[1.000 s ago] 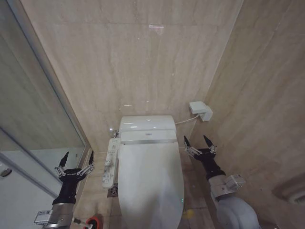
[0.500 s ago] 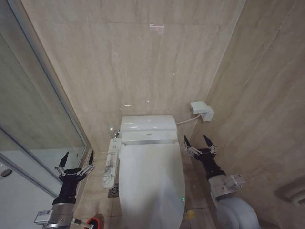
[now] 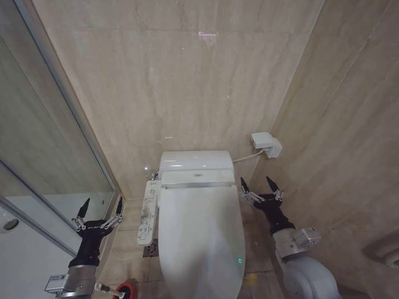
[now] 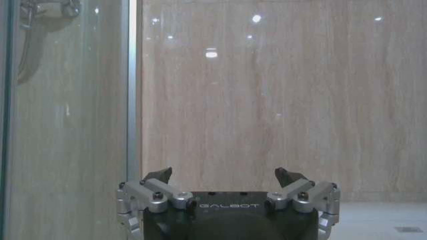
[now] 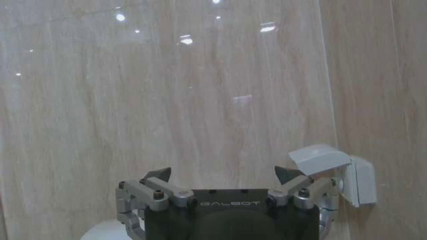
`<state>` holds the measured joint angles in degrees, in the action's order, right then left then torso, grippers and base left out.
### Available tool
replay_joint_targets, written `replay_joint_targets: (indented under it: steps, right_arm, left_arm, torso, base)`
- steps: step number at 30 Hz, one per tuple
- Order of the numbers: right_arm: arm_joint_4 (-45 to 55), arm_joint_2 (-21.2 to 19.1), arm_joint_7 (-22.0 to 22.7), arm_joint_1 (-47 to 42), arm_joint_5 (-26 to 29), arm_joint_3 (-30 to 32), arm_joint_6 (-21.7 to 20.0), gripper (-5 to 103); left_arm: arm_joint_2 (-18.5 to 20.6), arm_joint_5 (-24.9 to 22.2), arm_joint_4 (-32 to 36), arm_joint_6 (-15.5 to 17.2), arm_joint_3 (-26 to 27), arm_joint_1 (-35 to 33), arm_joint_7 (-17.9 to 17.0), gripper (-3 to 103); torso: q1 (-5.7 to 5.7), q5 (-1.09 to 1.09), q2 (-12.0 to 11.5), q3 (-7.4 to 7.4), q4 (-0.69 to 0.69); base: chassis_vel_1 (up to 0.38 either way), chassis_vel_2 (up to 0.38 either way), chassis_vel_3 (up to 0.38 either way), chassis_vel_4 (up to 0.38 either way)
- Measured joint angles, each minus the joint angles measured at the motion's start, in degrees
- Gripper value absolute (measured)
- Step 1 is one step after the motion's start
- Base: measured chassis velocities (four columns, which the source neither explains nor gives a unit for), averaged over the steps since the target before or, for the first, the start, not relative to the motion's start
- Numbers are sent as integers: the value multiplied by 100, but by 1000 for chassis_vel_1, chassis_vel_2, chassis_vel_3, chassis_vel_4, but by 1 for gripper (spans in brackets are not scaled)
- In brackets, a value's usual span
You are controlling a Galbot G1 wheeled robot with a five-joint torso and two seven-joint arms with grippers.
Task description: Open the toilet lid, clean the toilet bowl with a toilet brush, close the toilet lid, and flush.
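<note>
Head view, room: a narrow bathroom is seen, walled in glossy beige stone tile, with a glass shower partition on the robot's left and a beige tiled floor below.
Head view, toilet: the large glossy white plastic oval toilet lid is seen shut over the bowl, below the white tank housing; a long white control panel is fixed along its left side.
Head view, wall fitting: a white socket box is mounted right of the tank.
Head view, brush: a small red round cup holder is seen on the floor at the lower edge, left of the toilet.
Head view, grippers: the left gripper is held spread wide beside the partition; the right gripper is held spread wide just right of the lid; nothing is gripped.
Left wrist view: the wide-spread fingers are pointed at the tiled wall and the glass partition.
Right wrist view: the spread fingers are aimed at the wall, beside the socket box.
Change from earlier: the whole head view has shifted slightly, so the toilet and socket box sit a little further right; the arms are unchanged.
</note>
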<state>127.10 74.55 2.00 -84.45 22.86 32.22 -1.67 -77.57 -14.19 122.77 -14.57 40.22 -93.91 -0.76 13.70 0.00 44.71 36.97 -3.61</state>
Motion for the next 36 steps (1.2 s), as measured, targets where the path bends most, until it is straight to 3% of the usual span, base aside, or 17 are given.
replay_joint_targets:
  steps: [16, 20, 24, 36]
  right_arm:
    - [0, 0, 2, -2, 0, 0, 0, 100]
    - [0, 0, 0, -1, 0, 0, 0, 100]
    - [0, 0, 1, -3, 0, 1, 0, 100]
    - [0, 0, 1, 0, 0, 1, 0, 100]
  left_arm:
    - [0, 0, 1, 0, 0, 1, 0, 100]
    - [0, 0, 1, 0, 0, 0, 0, 100]
    - [0, 0, 1, 0, 0, -2, 0, 100]
    - [0, 0, 1, 0, 0, 2, 0, 100]
  torso:
    - [0, 2, 0, -1, -2]
    - [0, 2, 0, 0, 3]
    - [-6, -1, 3, -3, -2]
    - [3, 0, -1, 1, -1]
  base:
    - [108, -110, -113, 111]
    - [230, -226, -227, 238]
    - [158, -141, -164, 147]
    - [-30, 43, 34, -46]
